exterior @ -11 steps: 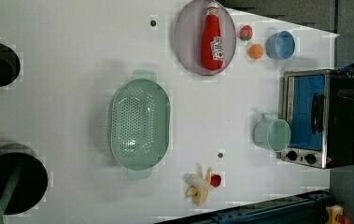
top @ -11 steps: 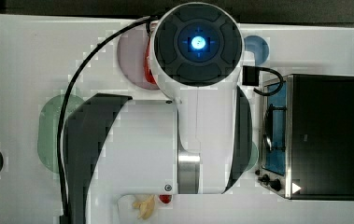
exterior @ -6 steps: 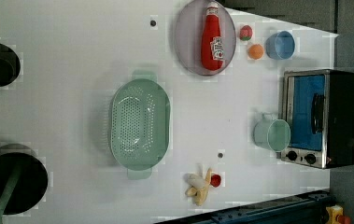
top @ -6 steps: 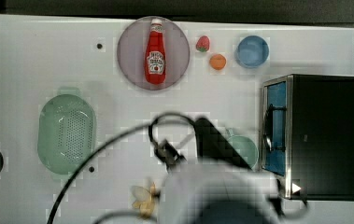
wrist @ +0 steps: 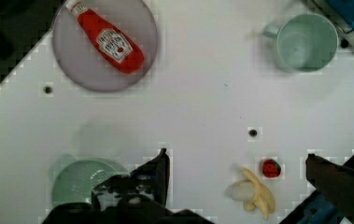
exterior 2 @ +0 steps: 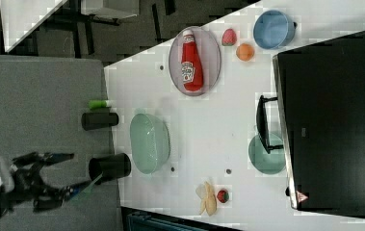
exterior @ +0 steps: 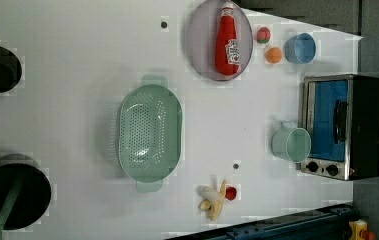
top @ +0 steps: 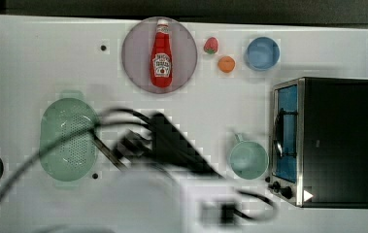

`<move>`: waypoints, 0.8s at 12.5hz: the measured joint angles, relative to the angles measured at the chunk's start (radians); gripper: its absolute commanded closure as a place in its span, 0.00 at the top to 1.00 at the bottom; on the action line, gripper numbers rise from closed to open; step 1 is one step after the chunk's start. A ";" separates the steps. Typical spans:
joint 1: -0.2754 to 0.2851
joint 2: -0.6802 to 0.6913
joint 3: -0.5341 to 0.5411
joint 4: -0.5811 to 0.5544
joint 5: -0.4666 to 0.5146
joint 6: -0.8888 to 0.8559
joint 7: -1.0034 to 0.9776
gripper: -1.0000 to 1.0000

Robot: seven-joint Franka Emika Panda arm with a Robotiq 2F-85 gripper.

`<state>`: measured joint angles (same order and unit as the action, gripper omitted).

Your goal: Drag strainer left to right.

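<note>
The strainer (top: 67, 141) is a pale green oval colander with small holes, lying on the white table toward the top view's left. It also shows in the left view (exterior: 149, 132), the right view (exterior 2: 149, 143) and the wrist view (wrist: 83, 179). My gripper (wrist: 236, 156) hangs high above the table with its jaws wide apart and nothing between them. One dark finger (wrist: 161, 168) shows beside the strainer in the wrist view. The blurred arm (top: 172, 194) crosses the lower middle of the top view. In the right view the gripper (exterior 2: 69, 172) is far off the table's left side.
A mint mug (top: 248, 159) stands by the toaster oven (top: 327, 141). A ketchup bottle (top: 161, 53) lies on a grey plate (top: 135, 68). Blue bowl (top: 262, 52), orange (top: 226, 64), strawberry (top: 210, 45) sit behind. Banana (exterior: 212, 197) lies near the front; black pots (exterior: 12, 195) stand beyond the strainer.
The arm has swung from over the table's middle toward the top view's bottom edge, uncovering the plate and strainer. The jaws have opened wider. The strainer has not moved.
</note>
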<state>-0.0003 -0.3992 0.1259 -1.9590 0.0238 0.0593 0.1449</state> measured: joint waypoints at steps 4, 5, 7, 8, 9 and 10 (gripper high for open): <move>0.021 0.285 0.233 -0.030 0.024 0.125 0.322 1.00; 0.029 0.329 0.277 -0.072 0.026 0.187 0.418 1.00; 0.033 0.421 0.375 -0.113 0.018 0.238 0.590 1.00; 0.036 0.472 0.423 -0.125 0.011 0.294 0.661 1.00; 0.055 0.511 0.445 -0.143 0.012 0.366 0.714 1.00; 0.082 0.550 0.447 -0.143 0.002 0.414 0.776 1.00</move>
<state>0.0818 0.1510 0.5728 -2.1016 0.0260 0.4729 0.9204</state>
